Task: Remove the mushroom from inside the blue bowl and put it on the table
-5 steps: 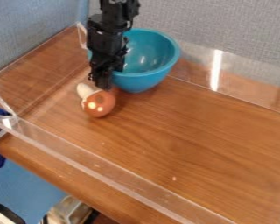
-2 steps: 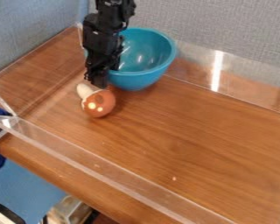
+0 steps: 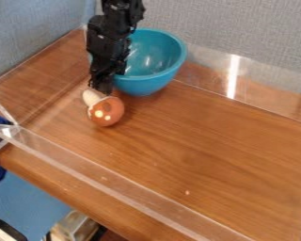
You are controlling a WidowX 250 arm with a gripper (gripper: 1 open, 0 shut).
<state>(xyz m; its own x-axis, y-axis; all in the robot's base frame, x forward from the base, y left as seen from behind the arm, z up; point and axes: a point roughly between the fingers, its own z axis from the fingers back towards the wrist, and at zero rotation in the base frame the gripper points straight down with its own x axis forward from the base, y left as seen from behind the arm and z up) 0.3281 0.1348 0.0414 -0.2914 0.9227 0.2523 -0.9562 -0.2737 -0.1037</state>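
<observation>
While the mushroom [image 3: 104, 108] lies on its side on the table [image 3: 203, 141], near the far left corner and just in front of the blue bowl [image 3: 150, 63], the gripper [image 3: 102, 83] hangs directly over its pale stem end. The jaws stand at a narrow gap. Whether they pinch the stem or merely hover just above it cannot be told from this view, because the dark fingers hide the contact point.

Probable faults from this position:
- The rounded cap may roll across the smooth wood toward the left wall if the jaws part with a sideways nudge
- If the stem is stuck between the fingers, lifting would carry the mushroom up again
- A retreat toward the back edge could clip the bowl rim, which sits close behind the gripper, and shove the bowl

The bowl appears empty, so the transfer looks nearly complete
</observation>
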